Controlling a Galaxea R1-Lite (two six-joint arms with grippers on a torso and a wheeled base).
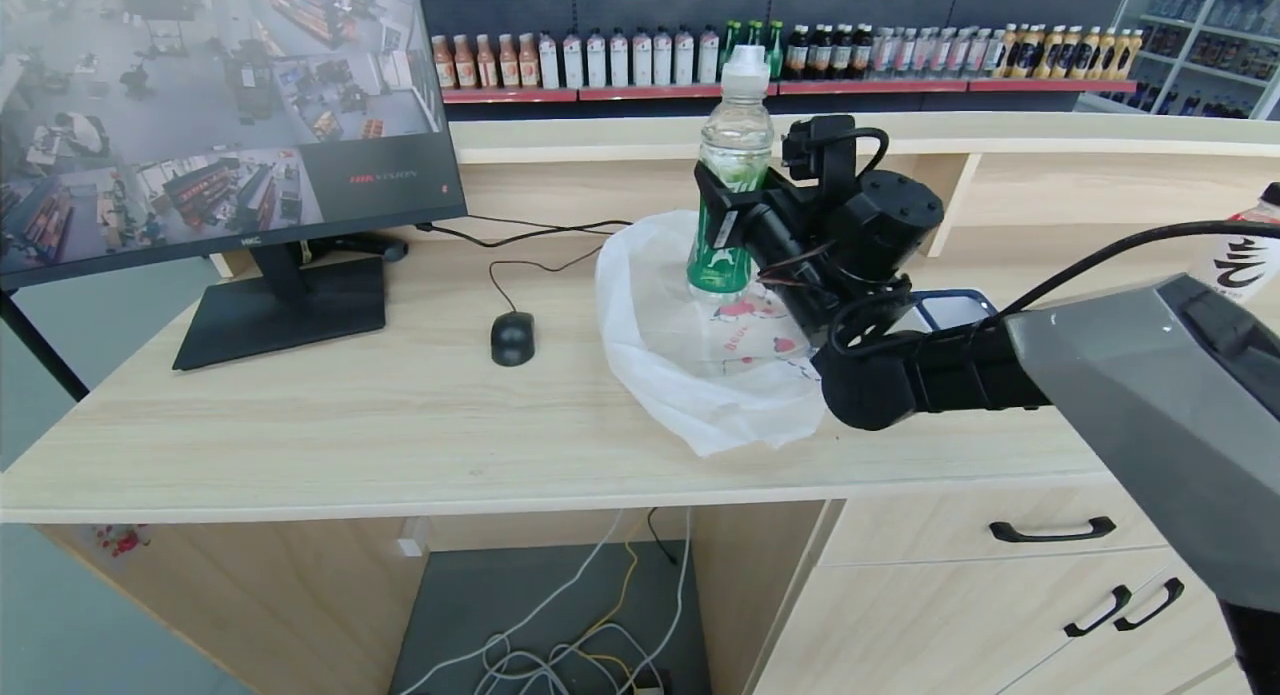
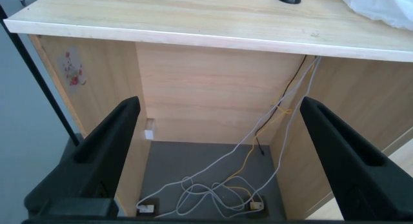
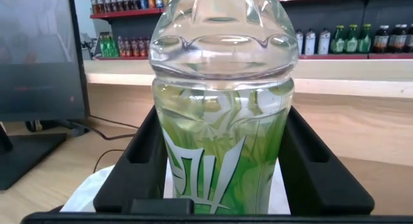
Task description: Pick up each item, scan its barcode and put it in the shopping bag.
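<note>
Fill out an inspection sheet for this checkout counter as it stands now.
Surface: wooden counter, level, no spills seen.
Job's things: green-labelled bottle held upright over the white shopping bag, which lies crumpled on the counter; second bottle at the far right edge.
Clutter: monitor and mouse on the left side.
Grippers: right gripper shut on the bottle; left gripper open, holding nothing, low in front of the counter.
Cables: mouse cord runs across the counter; loose cords on the floor beneath.
Surroundings: shelves of drinks behind; drawers below right.
</note>
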